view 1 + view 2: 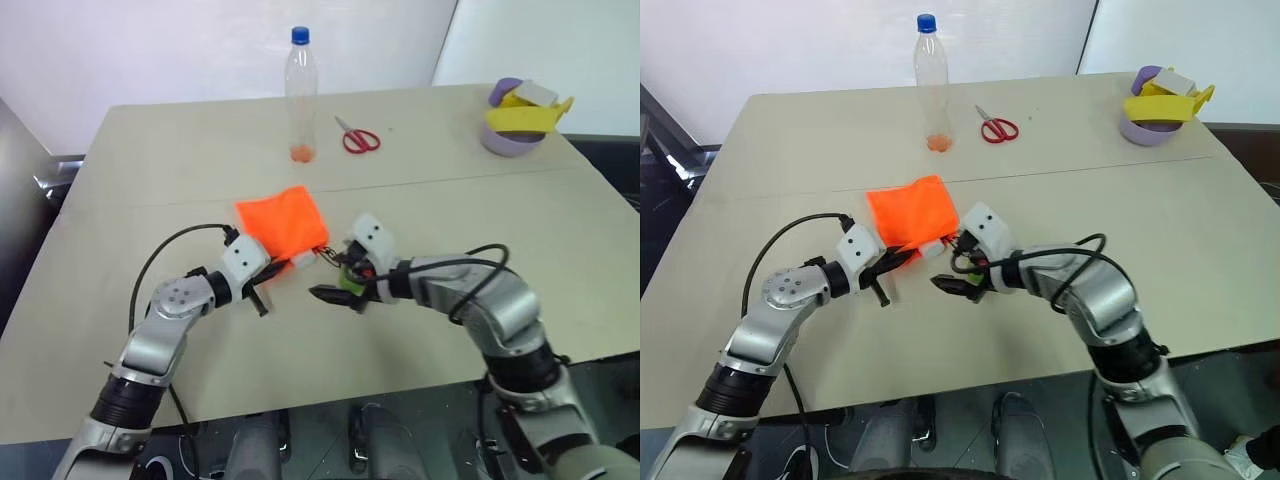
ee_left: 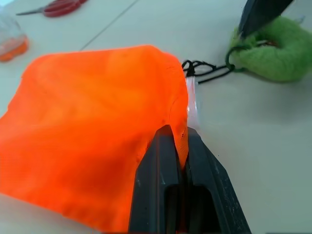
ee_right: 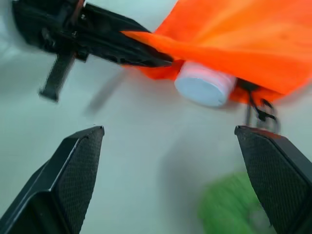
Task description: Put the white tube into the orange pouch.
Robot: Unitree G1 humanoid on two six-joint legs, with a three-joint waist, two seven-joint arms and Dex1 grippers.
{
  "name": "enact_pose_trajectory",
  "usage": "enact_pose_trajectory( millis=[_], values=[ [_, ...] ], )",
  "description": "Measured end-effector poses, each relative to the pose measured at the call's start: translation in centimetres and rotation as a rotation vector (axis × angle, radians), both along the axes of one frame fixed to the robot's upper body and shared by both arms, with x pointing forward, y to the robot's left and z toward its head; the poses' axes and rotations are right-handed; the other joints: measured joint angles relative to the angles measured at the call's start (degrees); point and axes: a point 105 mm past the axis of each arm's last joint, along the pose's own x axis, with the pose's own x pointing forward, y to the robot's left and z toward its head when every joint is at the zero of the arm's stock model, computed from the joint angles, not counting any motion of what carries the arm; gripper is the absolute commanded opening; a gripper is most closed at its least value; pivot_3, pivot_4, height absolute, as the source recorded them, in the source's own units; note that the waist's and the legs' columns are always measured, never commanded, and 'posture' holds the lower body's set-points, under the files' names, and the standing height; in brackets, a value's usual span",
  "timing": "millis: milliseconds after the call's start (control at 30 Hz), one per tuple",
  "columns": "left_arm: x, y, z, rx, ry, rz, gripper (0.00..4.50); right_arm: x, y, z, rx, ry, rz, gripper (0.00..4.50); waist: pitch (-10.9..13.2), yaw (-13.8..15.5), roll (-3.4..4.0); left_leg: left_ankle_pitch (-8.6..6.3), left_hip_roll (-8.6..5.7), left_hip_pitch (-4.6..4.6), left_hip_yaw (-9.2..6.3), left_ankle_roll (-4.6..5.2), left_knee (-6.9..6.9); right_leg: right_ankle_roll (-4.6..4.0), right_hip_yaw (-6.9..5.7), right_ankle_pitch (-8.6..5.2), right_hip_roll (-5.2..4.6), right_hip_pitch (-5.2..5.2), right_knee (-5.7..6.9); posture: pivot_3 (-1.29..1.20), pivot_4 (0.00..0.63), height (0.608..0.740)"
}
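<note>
The orange pouch [image 1: 283, 220] lies on the table in front of me. My left gripper [image 2: 176, 134] is shut on the edge of its mouth and lifts that edge a little. The white tube [image 3: 204, 84] lies mostly inside the pouch, with its pale capped end sticking out of the mouth [image 1: 302, 259]. My right gripper [image 3: 175, 180] stands open just in front of that cap, apart from it, with nothing between its fingers. The pouch's black cord runs to a green ring [image 2: 273, 58], which lies under the right gripper [image 1: 345, 285].
A tall clear bottle [image 1: 301, 95] with a blue cap stands at the back middle. Red scissors [image 1: 360, 138] lie beside it. A purple bowl [image 1: 515, 135] with yellow and white things stands at the back right corner.
</note>
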Motion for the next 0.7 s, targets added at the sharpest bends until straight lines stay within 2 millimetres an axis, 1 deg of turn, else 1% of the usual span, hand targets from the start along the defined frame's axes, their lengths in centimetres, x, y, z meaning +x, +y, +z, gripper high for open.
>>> enact_pose_trajectory(
  millis=[100, 233, 367, 467, 567, 600, 667, 700],
  values=[
    [0.0, 0.1, 0.1, 0.005, -0.004, -0.003, 0.0, -0.1, -1.4, -0.1, -0.039, -0.033, 0.014, 4.48, 0.0, 0.0, -0.01, 0.0, -0.01, 0.0, 0.0, 0.0, 0.0, -0.01, 0.0, 0.0, -0.01, 0.0, 0.0, 0.0, 0.15, 0.74],
    [-0.2, 0.0, 0.1, 0.003, 0.0, -0.027, 0.0, 0.3, -3.2, -0.7, -0.128, -0.094, 0.007, 4.48, 0.0, 0.0, -0.02, 0.0, -0.01, 0.0, 0.0, 0.0, 0.01, -0.01, 0.0, 0.0, 0.0, 0.01, -0.03, 0.0, 0.15, 0.74],
    [-0.5, 0.5, -0.4, 0.036, 0.011, -0.054, 0.0, 0.3, -2.7, -1.8, -0.123, -0.078, 0.024, 4.48, 0.0, -0.1, -0.01, 0.01, 0.04, 0.01, -0.02, 0.01, 0.01, 0.0, 0.01, 0.0, 0.11, -0.02, 0.0, 0.0, 0.15, 0.74],
    [-0.3, 1.0, -0.7, 0.048, 0.017, -0.048, 0.0, 0.4, -2.6, -2.6, -0.168, -0.095, 0.04, 4.48, 0.0, 0.0, -0.01, 0.02, 0.04, 0.0, -0.02, 0.02, 0.03, -0.01, 0.0, 0.0, 0.08, -0.01, -0.01, 0.0, 0.15, 0.74],
    [-0.2, 1.0, -0.6, 0.047, 0.008, -0.052, 0.0, 0.7, -2.9, -3.8, -0.218, -0.097, 0.033, 4.48, 0.0, 0.1, -0.01, 0.01, -0.02, -0.01, -0.01, 0.02, 0.05, 0.0, 0.0, 0.0, 0.01, 0.03, -0.04, 0.0, 0.15, 0.74],
    [-0.2, 1.0, -0.6, 0.047, 0.008, -0.052, 0.0, 0.8, -2.9, -3.9, -0.223, -0.104, 0.036, 4.48, 0.0, 0.1, -0.01, 0.01, -0.02, 0.0, -0.01, 0.02, 0.06, 0.0, 0.0, 0.01, 0.0, 0.04, -0.03, 0.0, 0.15, 0.74],
    [-0.2, 1.0, -0.6, 0.047, 0.004, -0.052, 0.0, 0.8, -2.9, -4.0, -0.229, -0.115, 0.044, 3.97, 0.0, 0.1, -0.04, 0.01, 0.0, 0.06, -0.02, 0.01, 0.07, 0.01, 0.0, 0.01, 0.02, 0.09, 0.0, 0.0, 0.15, 0.74],
    [-0.2, 1.0, -0.5, 0.047, 0.002, -0.052, 0.0, 0.9, -2.9, -4.0, -0.229, -0.115, 0.046, 3.64, 0.0, 0.1, -0.03, 0.01, 0.0, 0.08, -0.02, 0.01, 0.08, 0.0, 0.0, 0.01, 0.02, 0.1, 0.02, 0.0, 0.15, 0.74]
  ],
)
